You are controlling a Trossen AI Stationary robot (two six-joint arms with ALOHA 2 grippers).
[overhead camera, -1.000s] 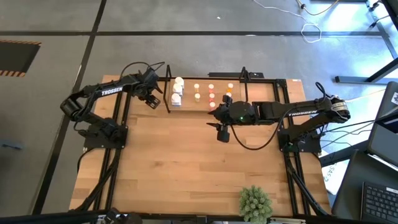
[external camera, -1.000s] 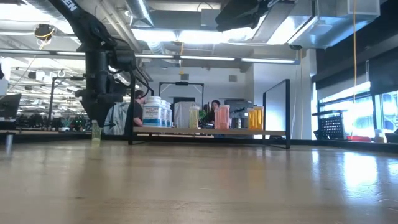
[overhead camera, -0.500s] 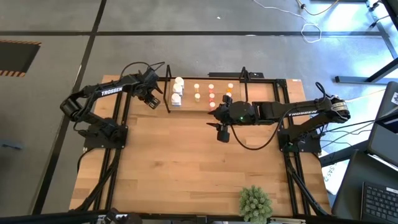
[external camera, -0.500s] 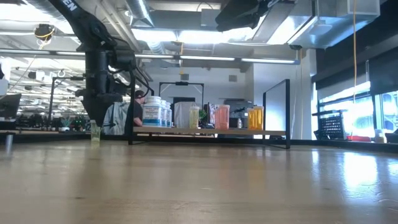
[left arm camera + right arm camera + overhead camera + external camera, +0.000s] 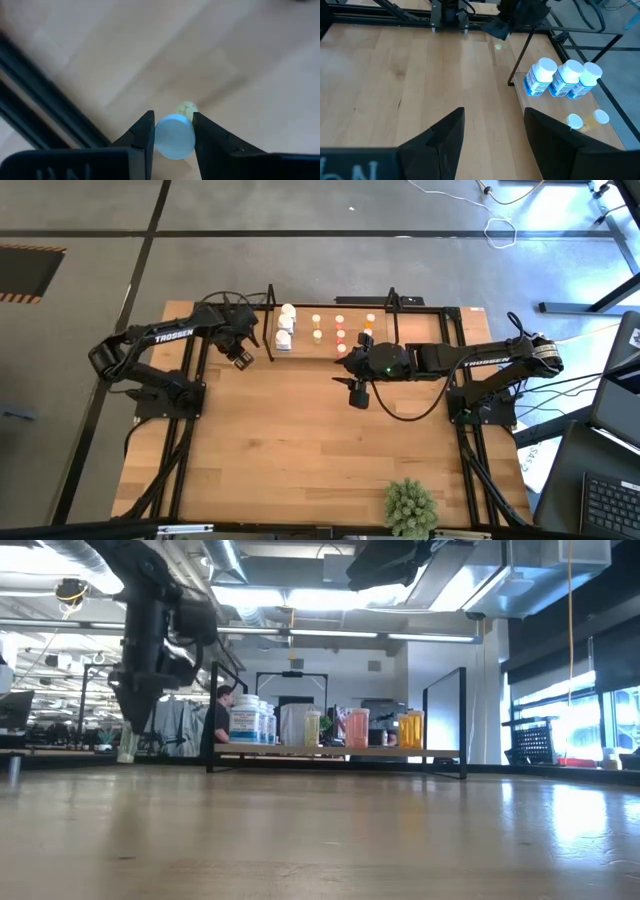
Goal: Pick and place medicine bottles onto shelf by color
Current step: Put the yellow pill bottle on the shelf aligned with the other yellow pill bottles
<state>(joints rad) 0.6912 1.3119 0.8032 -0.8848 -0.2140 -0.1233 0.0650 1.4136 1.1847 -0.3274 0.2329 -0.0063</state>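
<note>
Medicine bottle, upright, we log pinched in the left claw, shelf just beside; right claw open, empty.

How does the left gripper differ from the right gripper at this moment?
The left gripper is closed on a small bottle with a pale cap; the right gripper is open and holds nothing. The left gripper is just left of the shelf; the right gripper is in front of it, near its right end. Both are dark, with two fingers.
</note>
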